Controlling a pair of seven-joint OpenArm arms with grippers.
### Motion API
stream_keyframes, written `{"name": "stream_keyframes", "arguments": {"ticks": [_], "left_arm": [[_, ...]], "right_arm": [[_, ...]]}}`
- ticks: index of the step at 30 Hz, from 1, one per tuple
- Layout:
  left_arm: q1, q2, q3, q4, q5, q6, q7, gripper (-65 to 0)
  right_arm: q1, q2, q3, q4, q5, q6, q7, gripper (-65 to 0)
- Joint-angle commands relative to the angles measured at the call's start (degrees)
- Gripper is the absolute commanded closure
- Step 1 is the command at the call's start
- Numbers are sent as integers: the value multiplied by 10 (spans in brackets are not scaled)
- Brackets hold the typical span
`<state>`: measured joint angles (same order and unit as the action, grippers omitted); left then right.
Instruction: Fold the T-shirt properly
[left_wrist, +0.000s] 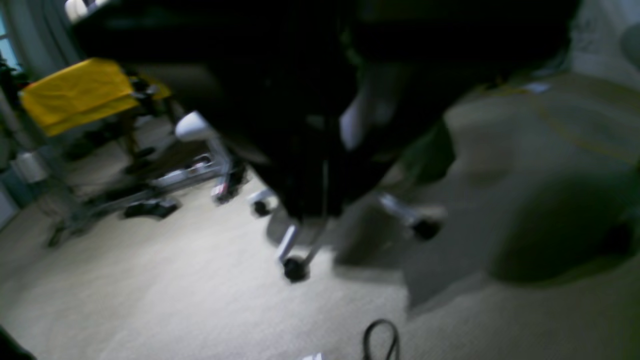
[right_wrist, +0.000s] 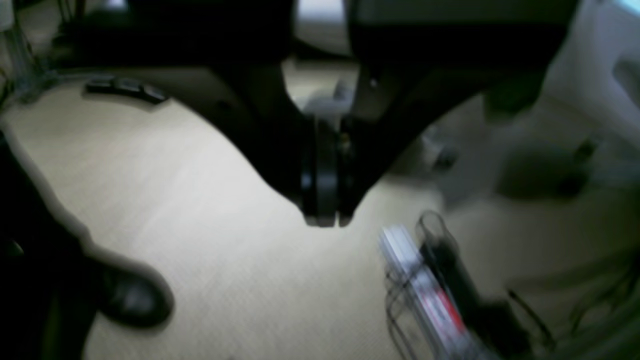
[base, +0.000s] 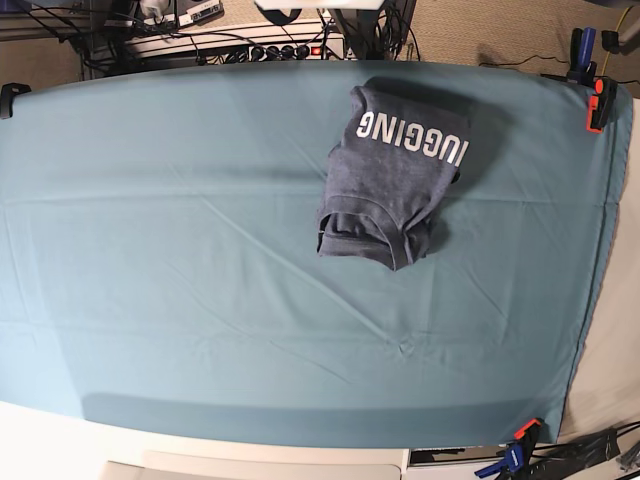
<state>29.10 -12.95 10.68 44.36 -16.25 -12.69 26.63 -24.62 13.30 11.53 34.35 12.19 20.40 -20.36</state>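
The dark blue-grey T-shirt (base: 400, 170) lies folded into a compact bundle on the teal table cloth (base: 180, 230), right of centre towards the back, with white lettering facing up. Neither arm shows in the base view. Both wrist views are blurred and look down at the carpeted floor, away from the T-shirt. My left gripper (left_wrist: 307, 212) appears as a dark shape with its fingers together and nothing between them. In the right wrist view my right gripper (right_wrist: 325, 220) is shut, its fingertips pressed together and empty.
Clamps (base: 598, 100) pin the cloth at the right corners, another clamp (base: 518, 452) at the back left. A power strip (base: 250, 45) and cables lie behind the table. On the floor are a yellow-covered stand (left_wrist: 75, 92) and chair castors (left_wrist: 295, 267).
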Motion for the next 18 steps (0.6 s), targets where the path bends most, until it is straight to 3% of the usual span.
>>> {"name": "stream_keyframes", "arguments": {"ticks": [1,3,5,10,14,18], "left_arm": [[-15,9,5,-23,0,-1,-8,0],[-58,29,8,-73,3,15,-19,0],[-95,44,8,-110,11,36,-39,0],[-162,68,8,-148,11,73,-54,0],[-191,85,8,-164,11,100,-69,0],[-206,98,8,-177,11,99,-72,0]], "right_arm": [[4,-3,-15,-13,-10,-29,23,0],[29,-21,-49,-43,-18,-80,76,0],[52,-31,-77,-70,-17,-105,107,0],[85,-35,-112,-91,-2,-111,112,0],[91,-38,-110,-91,61,-113,74,0],[91,-49,-110,-91,63,-112,69,0]]}}
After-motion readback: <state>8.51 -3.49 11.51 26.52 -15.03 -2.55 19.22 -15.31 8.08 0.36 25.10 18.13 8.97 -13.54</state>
